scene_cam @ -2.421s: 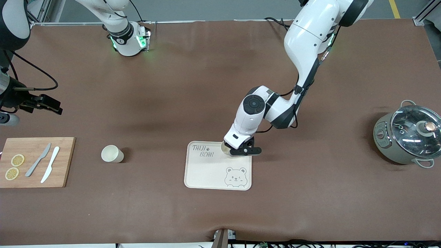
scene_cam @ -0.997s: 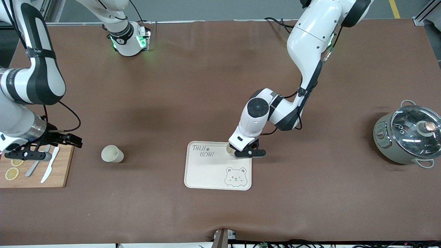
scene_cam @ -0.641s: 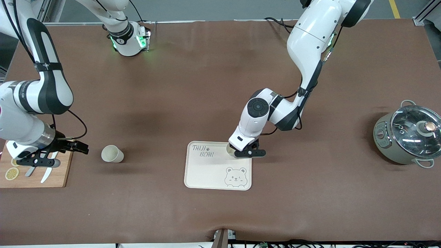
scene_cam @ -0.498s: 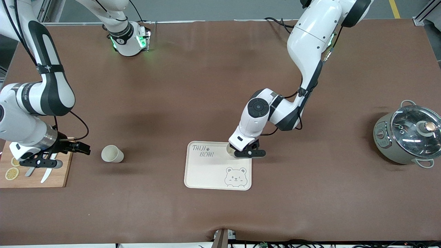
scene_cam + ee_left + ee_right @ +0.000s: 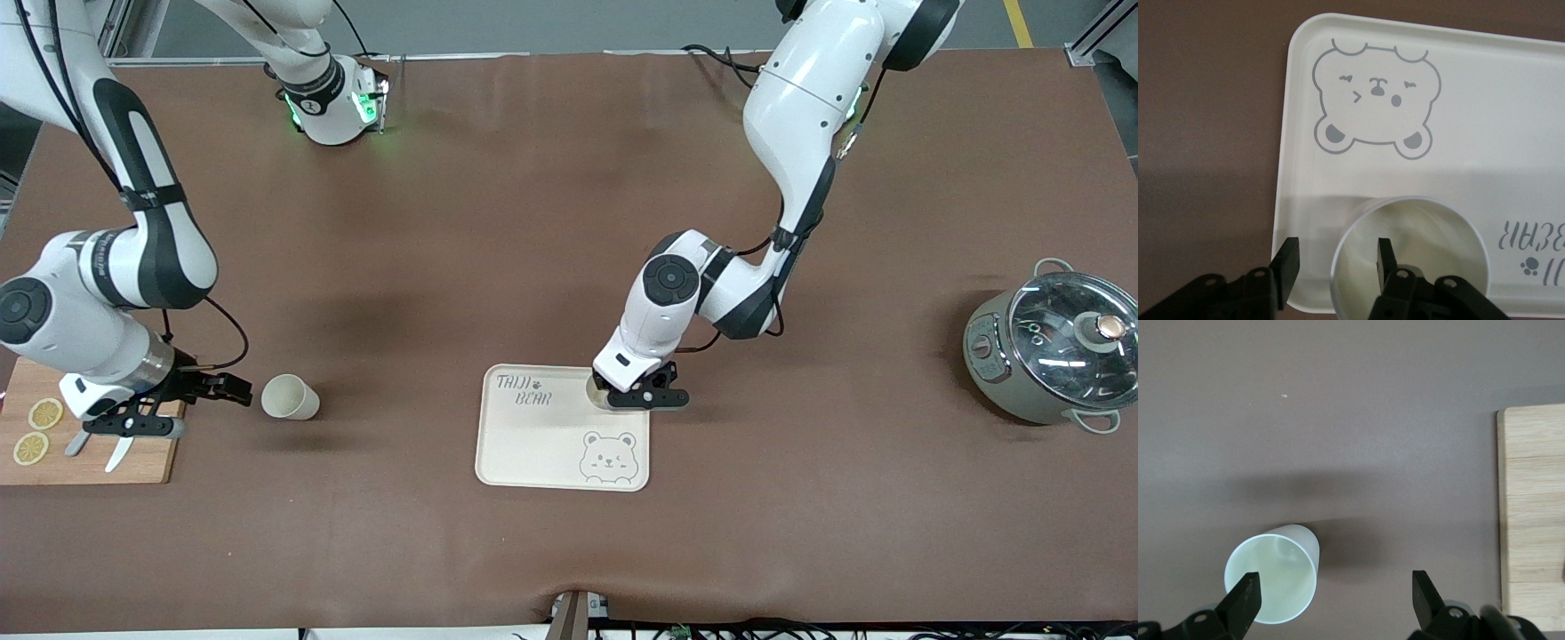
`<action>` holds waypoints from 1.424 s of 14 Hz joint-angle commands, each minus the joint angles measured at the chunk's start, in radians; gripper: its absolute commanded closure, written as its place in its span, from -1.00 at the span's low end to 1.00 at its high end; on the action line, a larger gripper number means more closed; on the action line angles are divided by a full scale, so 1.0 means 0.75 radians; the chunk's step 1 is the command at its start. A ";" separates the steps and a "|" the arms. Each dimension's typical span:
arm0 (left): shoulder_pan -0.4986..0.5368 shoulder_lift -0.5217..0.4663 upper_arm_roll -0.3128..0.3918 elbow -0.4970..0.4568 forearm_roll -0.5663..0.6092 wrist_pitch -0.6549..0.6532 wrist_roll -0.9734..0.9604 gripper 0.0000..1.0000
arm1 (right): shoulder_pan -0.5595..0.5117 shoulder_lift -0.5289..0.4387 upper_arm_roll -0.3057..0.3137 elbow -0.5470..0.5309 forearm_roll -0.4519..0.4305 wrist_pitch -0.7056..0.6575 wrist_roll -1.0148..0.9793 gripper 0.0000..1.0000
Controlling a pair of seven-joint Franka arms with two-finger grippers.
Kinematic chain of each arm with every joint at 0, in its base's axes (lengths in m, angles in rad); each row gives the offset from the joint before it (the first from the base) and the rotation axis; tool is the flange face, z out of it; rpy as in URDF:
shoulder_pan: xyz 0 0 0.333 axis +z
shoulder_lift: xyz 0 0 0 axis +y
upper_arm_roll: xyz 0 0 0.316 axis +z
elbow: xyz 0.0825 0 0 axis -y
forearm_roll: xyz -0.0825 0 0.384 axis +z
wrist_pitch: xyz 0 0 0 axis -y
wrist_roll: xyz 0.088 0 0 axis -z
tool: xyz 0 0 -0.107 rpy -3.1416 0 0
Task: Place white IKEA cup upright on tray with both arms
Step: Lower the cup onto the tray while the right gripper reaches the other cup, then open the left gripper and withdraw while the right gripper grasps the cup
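One white cup (image 5: 597, 397) (image 5: 1408, 257) stands upright on the cream bear tray (image 5: 542, 444) (image 5: 1511, 133), in the corner nearest the left arm's base. My left gripper (image 5: 636, 394) (image 5: 1336, 260) is over it and open. One finger is inside the cup and one outside, and neither touches the wall. A second white cup (image 5: 289, 397) (image 5: 1271, 577) stands upright on the table, between the tray and the cutting board. My right gripper (image 5: 209, 409) (image 5: 1335, 593) is still high above the table, to the side of that cup, wide open and holding nothing, with one fingertip over its rim.
A wooden cutting board (image 5: 156, 444) (image 5: 1531, 513) with lemon slices and two knives lies at the right arm's end. A pot with a glass lid (image 5: 1049, 351) stands at the left arm's end.
My left gripper has opened off the wall of the cup on the tray. My right arm has swung down from over the cutting board toward the cup on the table.
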 commanded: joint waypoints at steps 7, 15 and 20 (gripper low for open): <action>0.008 -0.021 0.002 -0.031 0.037 0.021 -0.001 -0.38 | -0.014 0.036 0.010 -0.095 -0.033 0.150 0.008 -1.00; 0.010 -0.097 0.002 -0.029 0.037 -0.110 0.007 -0.51 | -0.021 0.081 0.006 -0.171 -0.057 0.311 0.008 -1.00; 0.012 -0.162 -0.002 -0.029 0.039 -0.234 0.013 -0.53 | -0.021 0.107 0.006 -0.197 -0.057 0.371 0.008 -1.00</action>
